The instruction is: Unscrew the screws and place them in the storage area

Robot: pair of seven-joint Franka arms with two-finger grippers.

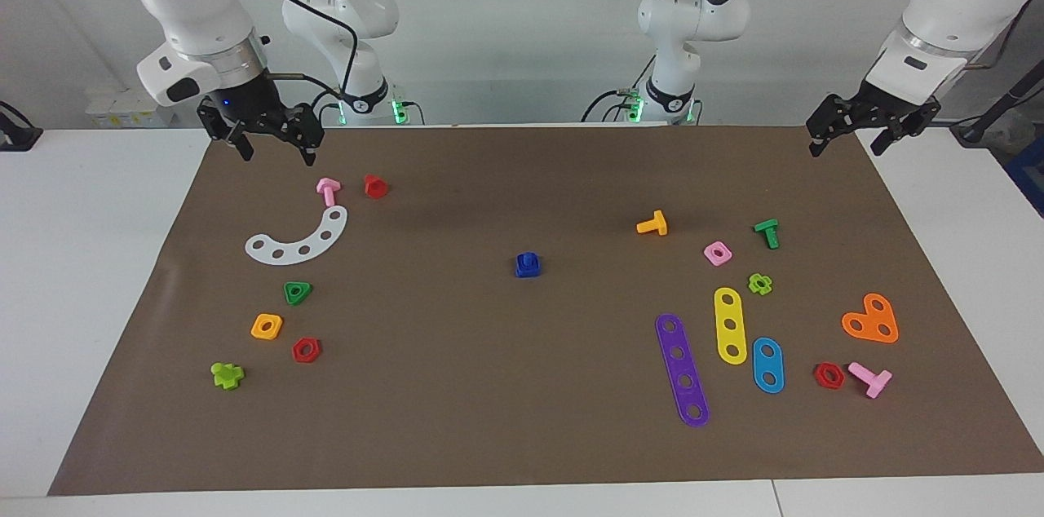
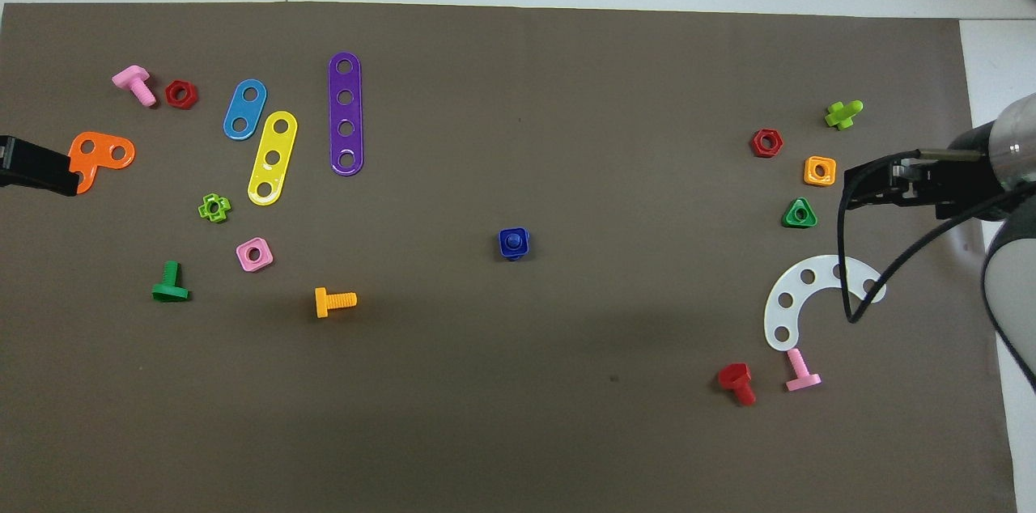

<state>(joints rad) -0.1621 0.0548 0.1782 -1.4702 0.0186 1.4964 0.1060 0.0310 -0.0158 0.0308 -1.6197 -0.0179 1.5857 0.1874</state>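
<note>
The dark-blue screw (image 1: 528, 264) stands at the middle of the brown mat, seated in a blue square nut; it also shows in the overhead view (image 2: 514, 243). The storage area (image 1: 289, 323) is the bare patch amid the green triangular nut (image 1: 298, 292), the orange square nut (image 1: 267, 326) and the red hexagonal nut (image 1: 307, 350), toward the right arm's end; it also shows in the overhead view (image 2: 795, 177). My right gripper (image 1: 277, 148) is open and empty, raised over the mat's edge by the robots. My left gripper (image 1: 848, 143) is open and empty, raised over the mat's corner at its own end.
A white curved strip (image 1: 299, 238), a pink bolt (image 1: 329, 191) and a red bolt (image 1: 375, 186) lie near the right gripper. Purple (image 1: 682, 368), yellow (image 1: 730, 324) and blue (image 1: 767, 364) strips, an orange bolt (image 1: 652, 223) and a green bolt (image 1: 767, 233) lie toward the left arm's end.
</note>
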